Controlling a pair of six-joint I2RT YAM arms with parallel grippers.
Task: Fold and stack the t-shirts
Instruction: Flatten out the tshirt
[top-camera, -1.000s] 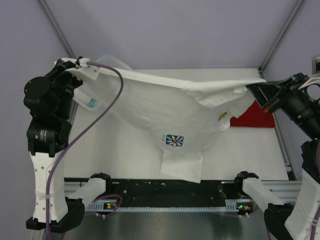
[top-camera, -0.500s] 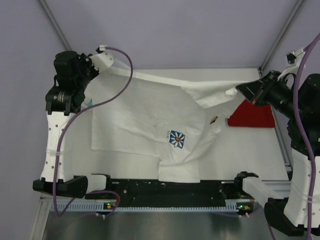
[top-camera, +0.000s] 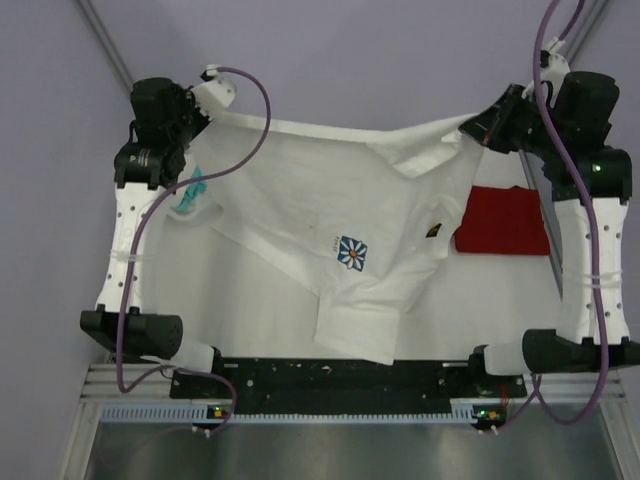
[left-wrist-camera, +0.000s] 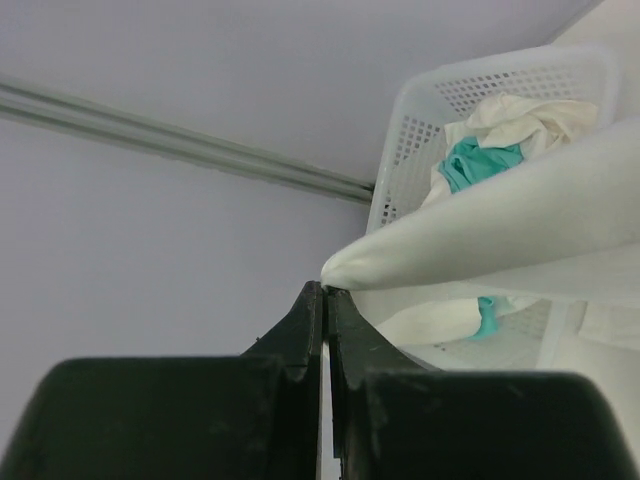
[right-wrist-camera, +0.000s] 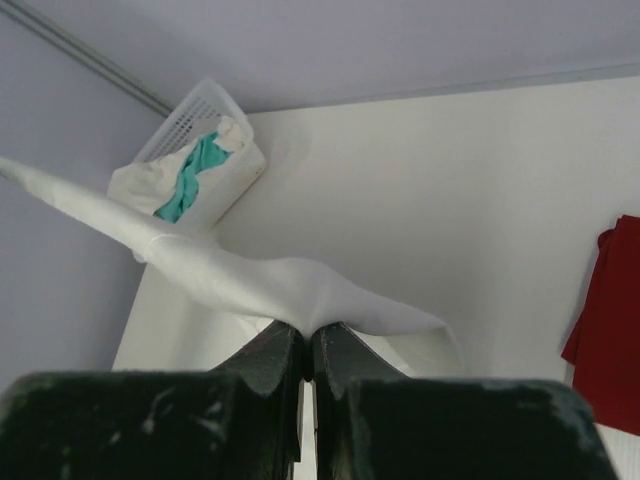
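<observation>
A white t-shirt (top-camera: 330, 200) with a small blue flower square (top-camera: 350, 251) hangs stretched between my two grippers over the table's far half, its lower part lying on the table. My left gripper (top-camera: 205, 118) is shut on its far left edge; that pinched cloth (left-wrist-camera: 480, 240) shows in the left wrist view above the fingertips (left-wrist-camera: 322, 290). My right gripper (top-camera: 472, 130) is shut on its far right edge, the cloth (right-wrist-camera: 250, 285) bunched at the fingertips (right-wrist-camera: 307, 330). A folded red t-shirt (top-camera: 502, 221) lies at the right, also in the right wrist view (right-wrist-camera: 610, 330).
A white lattice basket (left-wrist-camera: 420, 110) holding white and teal shirts (left-wrist-camera: 480, 165) stands at the far left, also in the right wrist view (right-wrist-camera: 195, 110); a teal bit (top-camera: 190, 195) shows in the top view. The table's near rail (top-camera: 330, 375) runs along the front.
Both arms have swung toward the far edge, carrying the white shirt with them. The shirt is now held lower, its top edge near the table's back.
</observation>
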